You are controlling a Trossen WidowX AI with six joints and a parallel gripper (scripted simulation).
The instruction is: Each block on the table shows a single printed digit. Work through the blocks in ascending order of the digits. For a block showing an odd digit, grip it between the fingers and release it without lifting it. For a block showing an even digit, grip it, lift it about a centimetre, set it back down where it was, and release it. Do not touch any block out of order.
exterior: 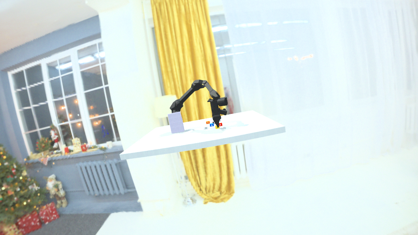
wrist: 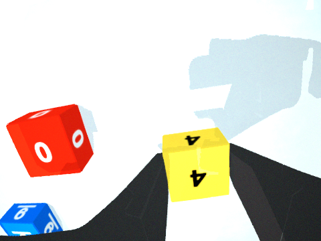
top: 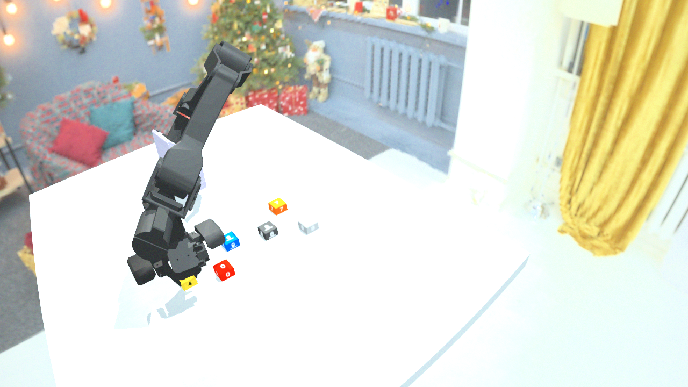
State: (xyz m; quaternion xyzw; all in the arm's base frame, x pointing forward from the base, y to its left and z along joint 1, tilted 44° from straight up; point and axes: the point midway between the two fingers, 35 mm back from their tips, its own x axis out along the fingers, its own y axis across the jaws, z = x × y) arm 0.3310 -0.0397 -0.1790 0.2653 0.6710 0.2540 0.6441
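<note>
My gripper [top: 188,276] [exterior: 217,125] [wrist: 194,155] is down at the yellow 4 block [top: 188,284] [exterior: 217,127] [wrist: 198,174], fingers against both sides, shut on it. Whether its underside is off the table is unclear. The red 0 block [top: 224,270] [exterior: 220,124] [wrist: 45,147] and blue underlined 9 block [top: 230,241] [exterior: 211,125] [wrist: 20,214] stand apart from it. The white 3 block [exterior: 205,128] is hidden by the arm in the top view. Beyond are a black block [top: 267,230], apparently 6, the orange 7 block [top: 277,207] [exterior: 207,122] and a grey block [top: 308,226], perhaps 8.
The white table [top: 336,298] [exterior: 163,143] carries the arm and a lilac panel [exterior: 176,122] near the arm's base. In the wrist view, the red block is nearest the held block, to its left, with the blue one lower left.
</note>
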